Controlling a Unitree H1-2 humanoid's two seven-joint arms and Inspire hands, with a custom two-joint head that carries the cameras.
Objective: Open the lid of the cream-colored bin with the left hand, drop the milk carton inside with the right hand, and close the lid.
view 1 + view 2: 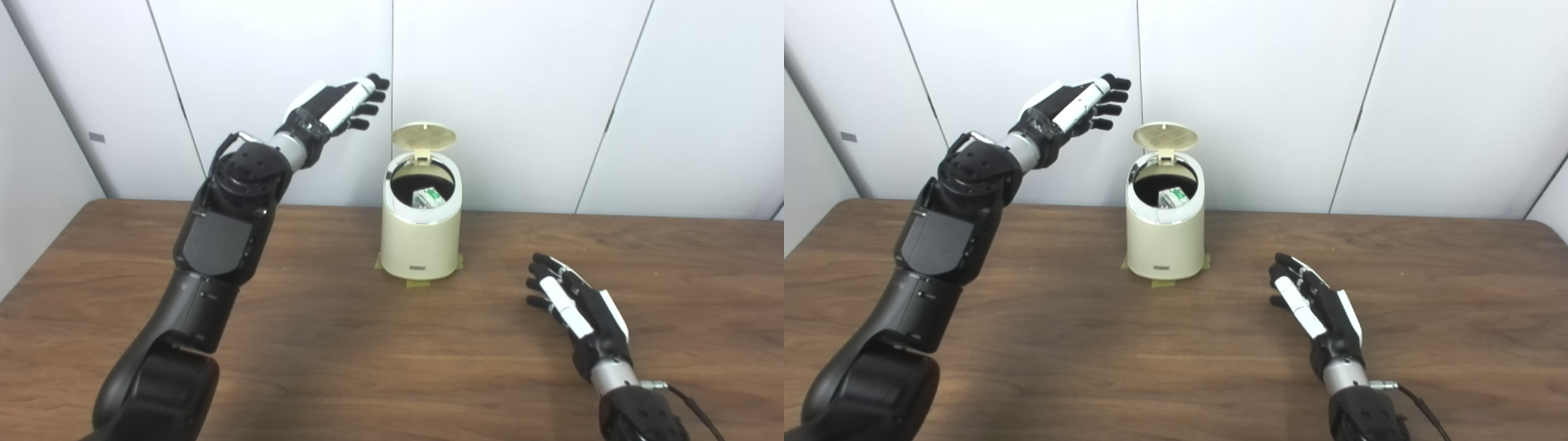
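The cream-colored bin [420, 239] stands at the back middle of the wooden table, taped down at its base. Its round lid [424, 136] stands open and upright at the back. The milk carton [427, 197] lies inside the bin, its top showing in the opening. My left hand [338, 106] is raised in the air, open and empty, to the left of the lid and a little above it, not touching it. My right hand [576, 306] is open and empty, low over the table to the right front of the bin.
The wooden table [343, 343] stretches across the view. White wall panels [520, 92] stand close behind the bin. My left arm [220, 245] rises over the table's left half. A cable [692, 404] runs from my right wrist.
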